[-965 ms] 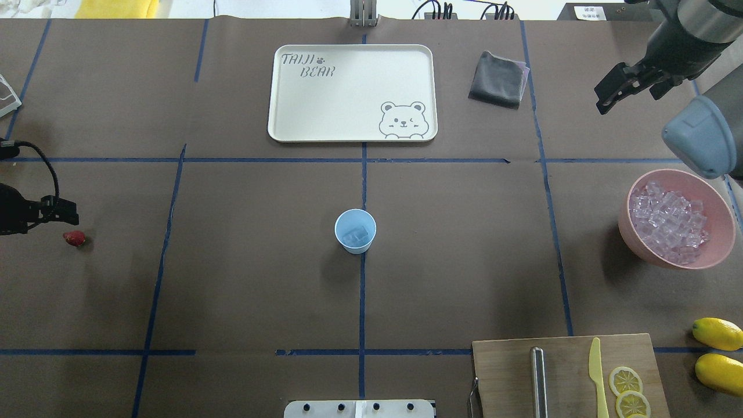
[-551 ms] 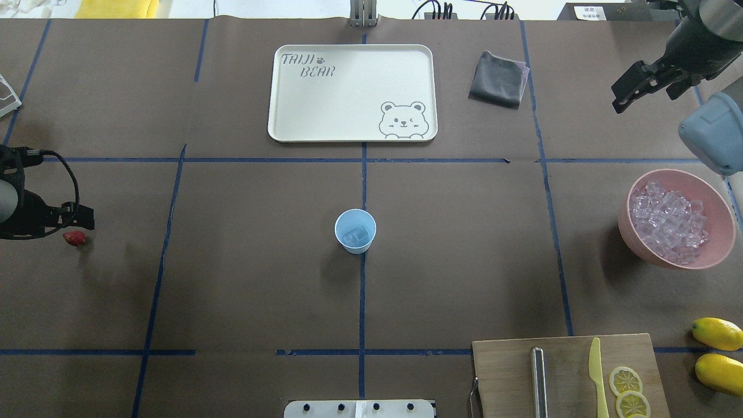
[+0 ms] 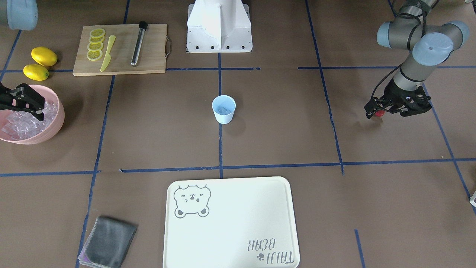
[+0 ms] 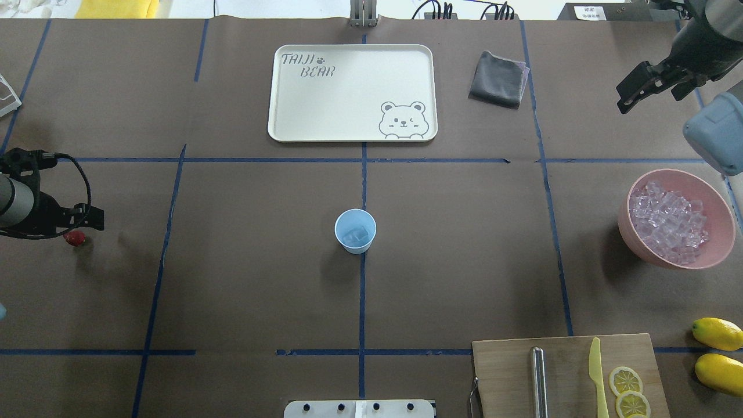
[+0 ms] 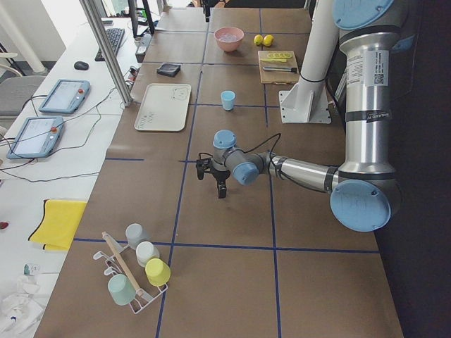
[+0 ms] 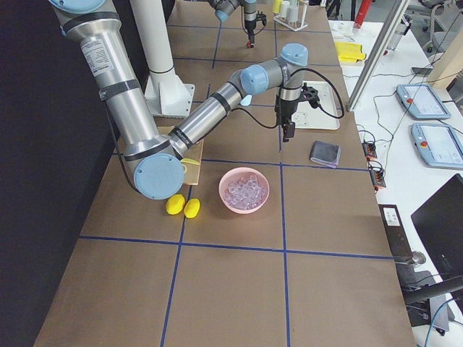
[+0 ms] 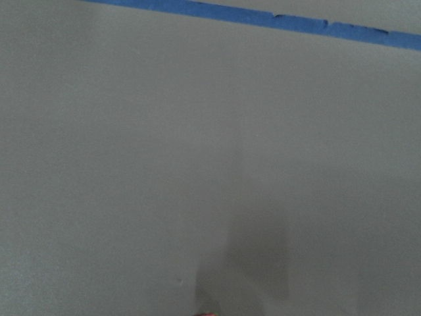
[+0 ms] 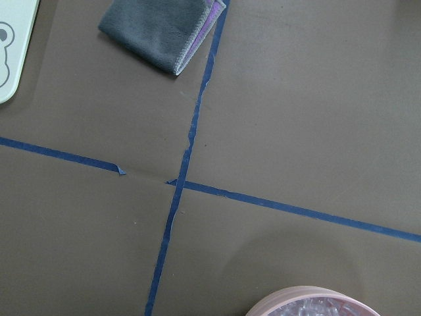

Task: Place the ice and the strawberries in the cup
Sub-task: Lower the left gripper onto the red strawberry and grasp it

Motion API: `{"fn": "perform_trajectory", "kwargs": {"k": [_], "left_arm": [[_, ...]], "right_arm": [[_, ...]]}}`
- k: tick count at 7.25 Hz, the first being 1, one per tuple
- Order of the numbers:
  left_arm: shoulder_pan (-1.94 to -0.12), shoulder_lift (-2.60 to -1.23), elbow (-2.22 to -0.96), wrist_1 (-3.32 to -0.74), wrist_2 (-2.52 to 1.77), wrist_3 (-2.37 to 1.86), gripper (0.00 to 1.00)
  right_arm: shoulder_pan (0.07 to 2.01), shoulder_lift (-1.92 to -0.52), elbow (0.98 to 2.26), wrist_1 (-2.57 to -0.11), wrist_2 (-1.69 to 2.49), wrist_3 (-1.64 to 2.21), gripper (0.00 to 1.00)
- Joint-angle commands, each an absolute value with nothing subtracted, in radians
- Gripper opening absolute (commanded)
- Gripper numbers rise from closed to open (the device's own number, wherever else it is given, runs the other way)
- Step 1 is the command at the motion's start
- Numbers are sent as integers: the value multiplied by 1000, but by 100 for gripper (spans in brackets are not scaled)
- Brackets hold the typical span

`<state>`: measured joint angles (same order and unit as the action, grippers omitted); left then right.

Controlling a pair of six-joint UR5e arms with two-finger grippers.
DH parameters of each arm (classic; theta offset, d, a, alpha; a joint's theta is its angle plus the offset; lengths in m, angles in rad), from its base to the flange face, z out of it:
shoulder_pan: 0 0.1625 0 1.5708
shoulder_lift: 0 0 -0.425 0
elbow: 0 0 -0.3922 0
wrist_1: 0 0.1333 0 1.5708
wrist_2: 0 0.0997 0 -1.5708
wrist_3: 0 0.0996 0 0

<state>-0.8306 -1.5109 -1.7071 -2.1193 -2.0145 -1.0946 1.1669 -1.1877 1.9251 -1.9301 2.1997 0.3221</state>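
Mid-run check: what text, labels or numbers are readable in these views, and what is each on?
"TAIJI BEAR": printed on the cream tray, with a paw mark.
Too small to read: the white label on the dark box at the far table edge.
Too small to read: the left arm's sticker and the right arm's sticker.

The tabletop (image 4: 244, 278) is flat brown, crossed by a grid of blue tape lines (image 4: 362, 302). At centre frame the cup (image 4: 348, 247) is pale blue, with whitish clear ice (image 4: 355, 234) inside. The strawberry (image 4: 74, 238) at far left is dark red. The bowl (image 4: 626, 229) at right is pink. The tray (image 4: 348, 93) at top is cream, printed with a grey bear (image 4: 403, 120) and grey lettering. The cloth (image 4: 497, 79) is dark grey, lilac-edged. At lower right, the lemons (image 4: 717, 333) and knife (image 4: 596, 371) are yellow, and the board (image 4: 505, 371) is pale wood.
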Motion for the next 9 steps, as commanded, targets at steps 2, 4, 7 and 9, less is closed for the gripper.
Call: {"fn": "perform_trajectory", "kwargs": {"k": [2, 4, 7, 9], "left_arm": [[-830, -1509, -1704, -2120, -2017, -1095, 95], [-830, -1500, -1704, -2120, -2023, -1095, 95], [-830, -1499, -1706, -2120, -2028, -1095, 88], [-831, -1494, -1706, -2120, -2028, -1095, 74]], "right_arm": [[1169, -1190, 1925, -1931, 2200, 322, 100], [1169, -1190, 1925, -1931, 2198, 324, 100], [1169, -1190, 1927, -1931, 2200, 324, 100], [1169, -1190, 1927, -1931, 2200, 324, 100]]}}
